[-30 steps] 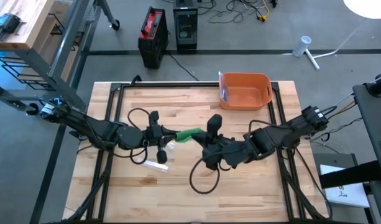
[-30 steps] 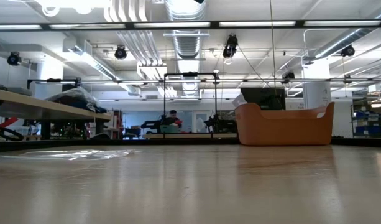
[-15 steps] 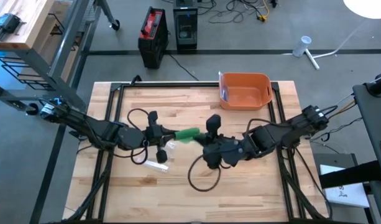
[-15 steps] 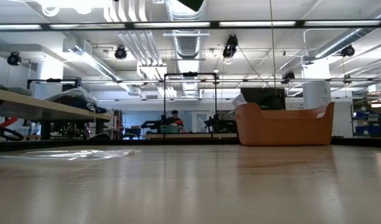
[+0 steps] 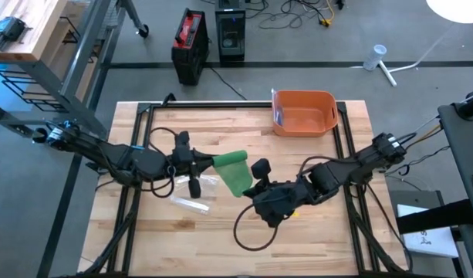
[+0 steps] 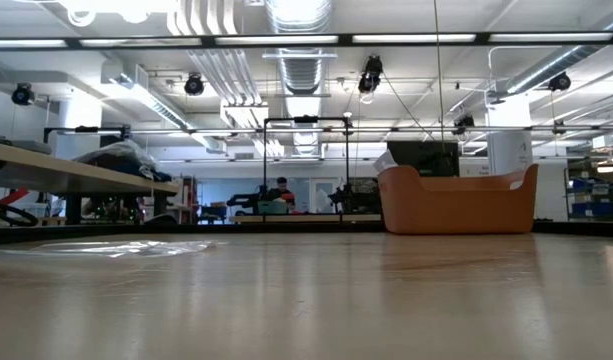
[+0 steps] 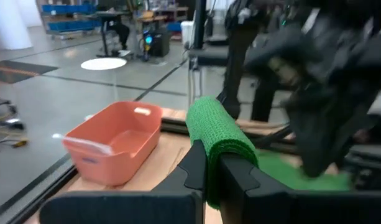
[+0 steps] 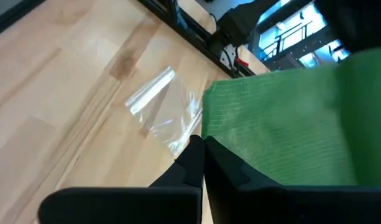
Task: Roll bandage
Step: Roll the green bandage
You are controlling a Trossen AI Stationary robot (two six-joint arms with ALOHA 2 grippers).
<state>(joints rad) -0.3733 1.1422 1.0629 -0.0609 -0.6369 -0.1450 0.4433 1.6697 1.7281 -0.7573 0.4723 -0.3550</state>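
While both hands stay clenched on the bandage (image 5: 234, 171) above mid-desk, the left hand (image 5: 209, 161) has risen a little and the right hand (image 5: 248, 188) pulled nearer, spreading it wide: unrolled, rolling pending.

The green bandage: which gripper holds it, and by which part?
Both hold the green bandage: the left gripper pinches its rolled end, and the right gripper pinches the loose end.
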